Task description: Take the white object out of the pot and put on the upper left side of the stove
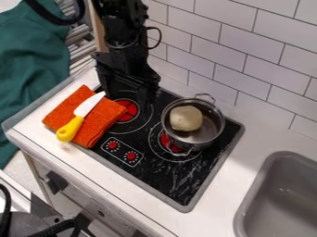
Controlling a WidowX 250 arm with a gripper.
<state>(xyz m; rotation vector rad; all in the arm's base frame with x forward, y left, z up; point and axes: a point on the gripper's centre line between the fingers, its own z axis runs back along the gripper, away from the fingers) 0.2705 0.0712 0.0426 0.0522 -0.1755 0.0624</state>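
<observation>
Nearest, to the right of the pot (215, 124), is the gray sink (242, 206). Left of the pot and nearer, the stove (166, 179) has its knob panel (122, 152). Farther left of the pot lies an orange cloth (110, 114), with a yellow-handled knife (70, 129) across it. The white object (186, 118) is inside the pot, toward its left side. The gripper (125, 94) hangs to the pot's upper left, its fingers apart; the white object is to its lower right, clear of them. Beyond the pot rises the tiled wall (266, 69).
</observation>
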